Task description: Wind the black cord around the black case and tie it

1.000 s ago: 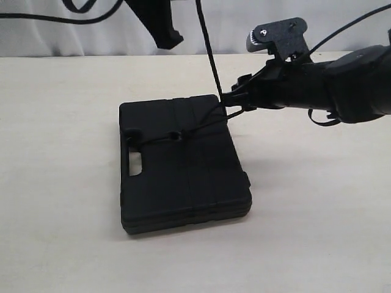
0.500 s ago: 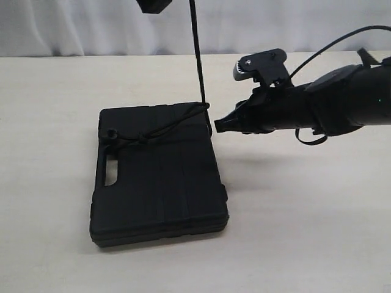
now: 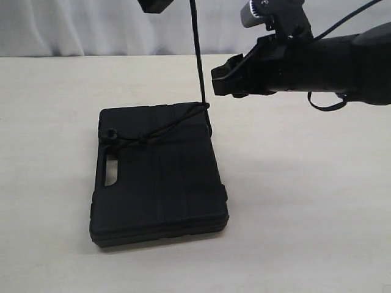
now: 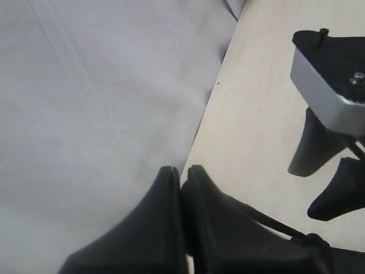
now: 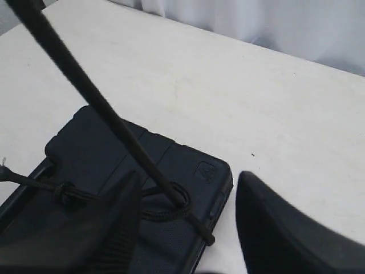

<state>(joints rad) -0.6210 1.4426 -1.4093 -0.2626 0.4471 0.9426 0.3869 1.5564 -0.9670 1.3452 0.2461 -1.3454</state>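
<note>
The black case (image 3: 159, 183) lies flat on the tabletop (image 3: 305, 213), with its handle slot (image 3: 111, 174) on the side away from the right arm. The black cord (image 3: 198, 61) goes across the top face of the case. It has a small knot (image 3: 111, 133) just beside the handle slot, near the case's edge. From the knot the cord runs over the ribbed face to the far corner of the case, the corner closest to the right gripper (image 3: 224, 82). There it bends over the edge and goes straight up, pulled tight, high above the case. The left gripper (image 4: 181, 174) is up there above the case (only its tip shows in the exterior view). Its jaws are pressed tight together, and a thin bit of cord comes out from beside them, so they seem to pinch the cord. The right gripper hangs in the air just beside that far corner, higher than the case. Its jaws are wide apart and hold nothing. It is close to the tight cord, with a small gap between them. A white curtain (image 3: 61, 27) hangs on the far side of the case, behind the tabletop.
</note>
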